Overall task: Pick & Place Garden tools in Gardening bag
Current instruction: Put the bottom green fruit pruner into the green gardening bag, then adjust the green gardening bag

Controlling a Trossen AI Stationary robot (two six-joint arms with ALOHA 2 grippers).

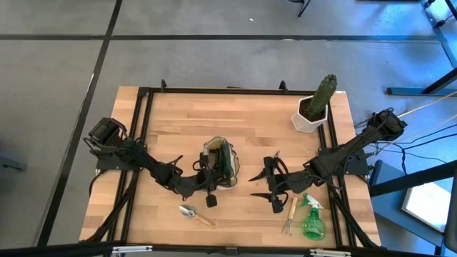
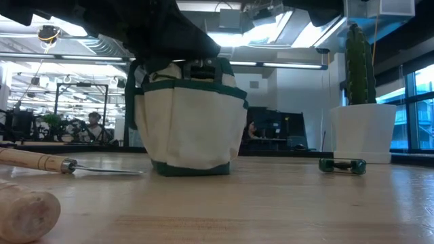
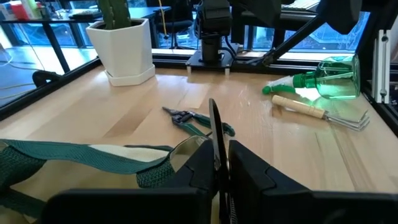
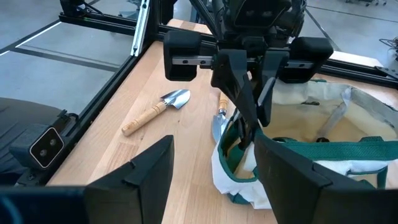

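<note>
Now the left pincer (image 4: 249, 130) is pinched tight on the rim of the bag (image 1: 232, 160), which is right under it. The right pincer (image 1: 253, 186) hangs partly open just beside the bag. The shears (image 3: 199, 121) lie beyond the bag.

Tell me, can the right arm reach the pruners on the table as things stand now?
Probably yes. The pruners lie in the open between the bag and the fork, and the right gripper hangs close by with its jaws open and empty; nothing lies between them.
</note>
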